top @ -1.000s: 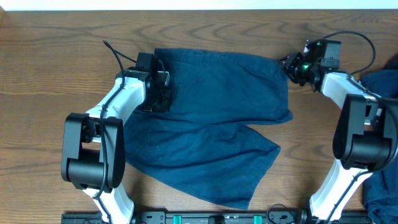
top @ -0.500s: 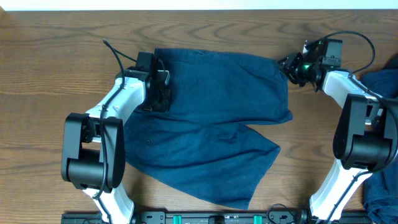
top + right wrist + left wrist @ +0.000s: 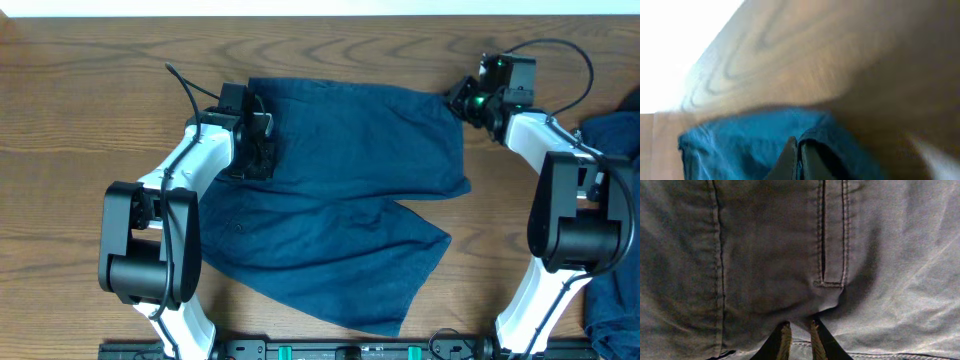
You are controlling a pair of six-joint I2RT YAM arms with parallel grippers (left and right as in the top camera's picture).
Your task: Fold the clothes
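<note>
The dark navy-blue shorts lie spread on the wooden table, the legs side by side. My left gripper rests on their left side and is slightly open on the cloth next to a stitched pocket seam; its fingertips show at the bottom of the left wrist view. My right gripper is at the shorts' top right corner. Its fingers are shut on the cloth edge, lifted slightly off the table.
More dark blue clothes lie at the right table edge, behind the right arm, with another piece lower down. Bare wood table lies left of the shorts and along the far edge.
My right gripper has shifted a little up and to the left at the shorts' top right corner. The left arm and the shorts look unchanged.
</note>
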